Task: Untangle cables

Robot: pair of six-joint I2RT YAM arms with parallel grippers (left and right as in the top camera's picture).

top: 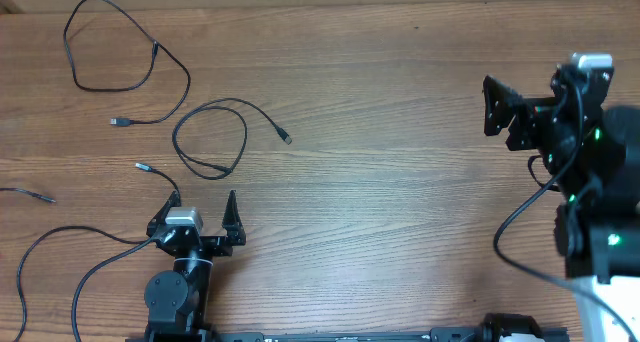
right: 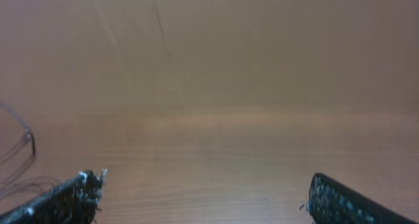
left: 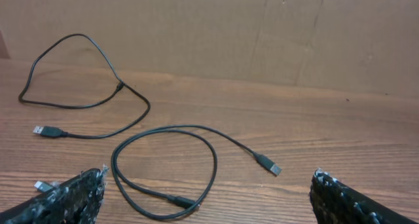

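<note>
The left gripper is seen with its jaws spread wide and nothing between them, close to the near edge of the tabletop, toward its left side. Just beyond it, the near cable is laid in a single loop, its plug lying to the right. The far cable is looped by the far left corner. The right gripper, likewise spread and empty, is held by the right edge, well apart from both.
</note>
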